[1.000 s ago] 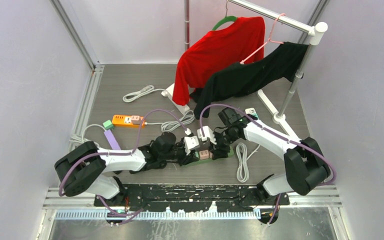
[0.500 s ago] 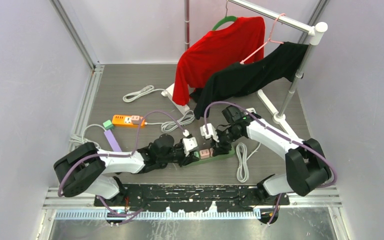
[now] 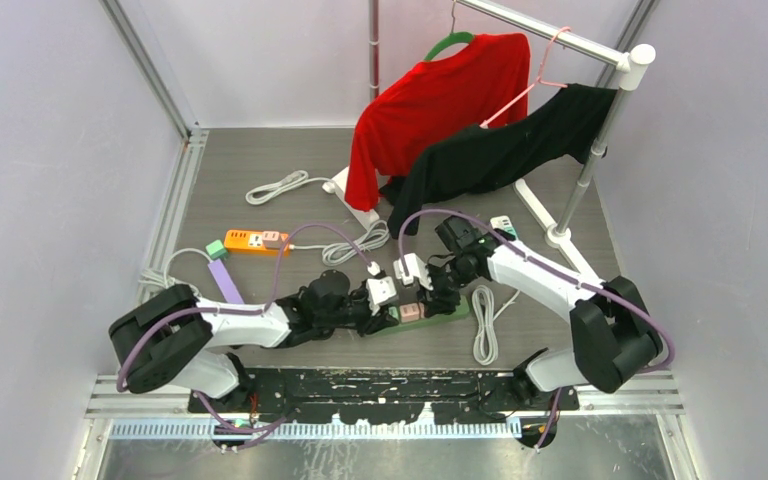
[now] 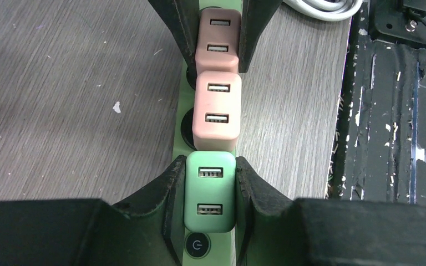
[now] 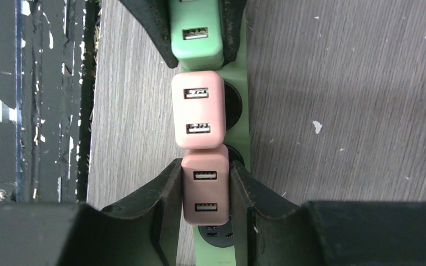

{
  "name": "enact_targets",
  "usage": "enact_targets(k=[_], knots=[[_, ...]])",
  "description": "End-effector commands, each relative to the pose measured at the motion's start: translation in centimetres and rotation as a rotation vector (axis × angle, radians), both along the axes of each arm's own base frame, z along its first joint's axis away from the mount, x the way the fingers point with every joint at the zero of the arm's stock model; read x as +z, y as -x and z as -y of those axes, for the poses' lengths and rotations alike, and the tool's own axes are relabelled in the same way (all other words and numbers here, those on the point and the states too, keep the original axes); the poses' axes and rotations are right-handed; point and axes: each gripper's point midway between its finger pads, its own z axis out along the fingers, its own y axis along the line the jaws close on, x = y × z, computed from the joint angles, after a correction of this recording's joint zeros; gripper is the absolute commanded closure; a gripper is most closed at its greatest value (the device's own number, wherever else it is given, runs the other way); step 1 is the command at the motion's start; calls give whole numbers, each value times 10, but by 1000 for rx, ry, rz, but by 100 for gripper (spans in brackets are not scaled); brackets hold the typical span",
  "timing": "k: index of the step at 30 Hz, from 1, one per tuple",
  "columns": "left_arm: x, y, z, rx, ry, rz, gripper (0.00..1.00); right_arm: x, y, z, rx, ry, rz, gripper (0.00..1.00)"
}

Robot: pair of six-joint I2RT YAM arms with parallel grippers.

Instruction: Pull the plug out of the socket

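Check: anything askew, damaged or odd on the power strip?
Nothing stands out. The green charger, middle pink charger and end pink charger sit in line on the power strip; left jaws clamp the green, right jaws the end one.

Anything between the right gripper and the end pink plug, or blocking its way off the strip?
Nothing visible. The right gripper is shut on the end pink USB plug in the green power strip; the middle pink USB plug abuts its side, not its top.
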Motion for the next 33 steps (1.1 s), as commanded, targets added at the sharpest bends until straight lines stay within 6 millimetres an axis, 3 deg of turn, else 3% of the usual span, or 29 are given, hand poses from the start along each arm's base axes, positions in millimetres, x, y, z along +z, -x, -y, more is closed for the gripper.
enact_targets(k=[1,5,7,11,17,20,24,28,33], knots=[[-35,-2,-15,58,-124,-62,100,31,-15,-19,-109,-114,-35,99],[-45,-2,-22,75,-157,-71,100,32,-24,21,-97,-56,13,99],[-46,-1,-24,78,-146,-65,100,23,-15,37,-62,-8,4,99],[-43,1,-19,64,-119,-71,100,11,8,24,64,-30,-3,99],[-31,0,-8,62,-58,-90,100,15,7,-12,44,-71,-29,99],[-37,0,-11,66,-79,-90,100,20,-9,-8,-42,-69,-34,99],[-41,1,-19,80,-98,-84,100,22,-25,23,-111,-48,-14,99],[-37,-1,-22,97,-82,-70,100,17,2,30,17,-45,-67,99],[-36,-1,-16,82,-86,-95,100,15,18,-1,109,-56,-44,99]])
